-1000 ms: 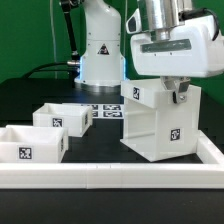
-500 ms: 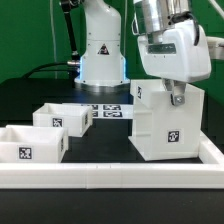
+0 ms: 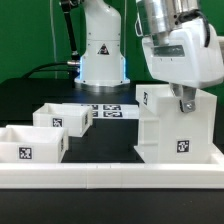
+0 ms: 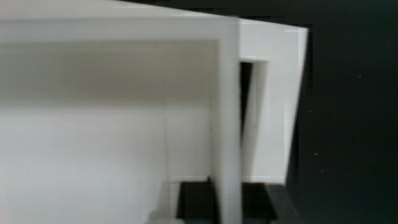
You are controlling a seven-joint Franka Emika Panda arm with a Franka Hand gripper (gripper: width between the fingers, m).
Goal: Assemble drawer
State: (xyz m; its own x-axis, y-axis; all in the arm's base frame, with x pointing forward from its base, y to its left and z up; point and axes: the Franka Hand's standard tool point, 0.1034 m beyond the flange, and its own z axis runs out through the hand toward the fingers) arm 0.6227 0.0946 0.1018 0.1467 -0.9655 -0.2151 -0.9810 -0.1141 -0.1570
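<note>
The big white hollow casing [image 3: 172, 132] stands upright at the exterior view's right, with tags on its sides. My gripper [image 3: 183, 100] comes down on its top edge and is shut on one thin wall. In the wrist view that wall [image 4: 226, 120] runs between my two black fingers [image 4: 196, 200], and the casing's hollow inside [image 4: 107, 110] fills most of the picture. Two small open-top trays stand at the exterior view's left: one further back [image 3: 62, 118] and one nearer the front [image 3: 30, 145], both apart from the casing.
A long low white rail [image 3: 110, 176] runs along the front and turns up the right side [image 3: 214, 150] close to the casing. The marker board [image 3: 110, 110] lies on the black table in front of the robot's base [image 3: 100, 55].
My gripper has moved the casing toward the exterior view's right, closer to the rail's right side, and turned it slightly. The trays have not moved.
</note>
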